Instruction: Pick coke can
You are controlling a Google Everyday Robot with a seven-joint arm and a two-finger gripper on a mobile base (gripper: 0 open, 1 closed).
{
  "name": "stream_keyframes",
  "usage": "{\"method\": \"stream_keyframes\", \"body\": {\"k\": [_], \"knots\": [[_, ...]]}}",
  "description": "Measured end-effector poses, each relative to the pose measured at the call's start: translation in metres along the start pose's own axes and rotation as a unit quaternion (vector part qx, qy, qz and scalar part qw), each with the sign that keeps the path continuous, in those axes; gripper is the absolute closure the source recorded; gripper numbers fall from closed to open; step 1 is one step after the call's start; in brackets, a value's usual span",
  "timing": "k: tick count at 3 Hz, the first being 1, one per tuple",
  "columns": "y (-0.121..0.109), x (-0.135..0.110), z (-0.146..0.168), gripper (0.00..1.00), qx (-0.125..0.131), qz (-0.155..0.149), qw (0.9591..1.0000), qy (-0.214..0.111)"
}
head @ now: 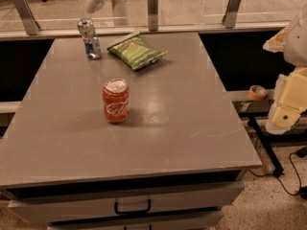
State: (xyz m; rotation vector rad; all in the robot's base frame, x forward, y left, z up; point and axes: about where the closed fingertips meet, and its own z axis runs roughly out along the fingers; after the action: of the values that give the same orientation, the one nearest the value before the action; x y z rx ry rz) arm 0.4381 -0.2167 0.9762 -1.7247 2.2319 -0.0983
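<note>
The coke can [115,100] is a short orange-red can with white script and a silver top. It stands upright on the grey table [182,109], left of the middle. My arm and gripper [287,110] show as cream-coloured blocks at the right edge of the view. They are beyond the table's right side, far from the can and touching nothing on the table.
A taller silver-and-blue can [89,39] stands at the back left. A green chip bag [136,51] lies beside it at the back middle. A glass railing with metal posts [152,7] runs behind the table. Drawers with a black handle [132,207] are below the front edge. A tape roll [258,92] sits on a ledge at right.
</note>
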Motion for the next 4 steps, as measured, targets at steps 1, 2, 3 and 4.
{"method": "stream_keyframes", "body": {"k": [1, 2, 3, 4], "knots": [[0.000, 0.000, 0.000, 0.00, 0.000, 0.000, 1.0000, 0.000], [0.002, -0.016, 0.005, 0.00, -0.019, -0.004, 0.9985, -0.050], [0.005, -0.052, 0.027, 0.00, -0.047, -0.031, 0.9872, -0.149], [0.014, -0.103, 0.055, 0.00, -0.074, -0.046, 0.9609, -0.263]]}}
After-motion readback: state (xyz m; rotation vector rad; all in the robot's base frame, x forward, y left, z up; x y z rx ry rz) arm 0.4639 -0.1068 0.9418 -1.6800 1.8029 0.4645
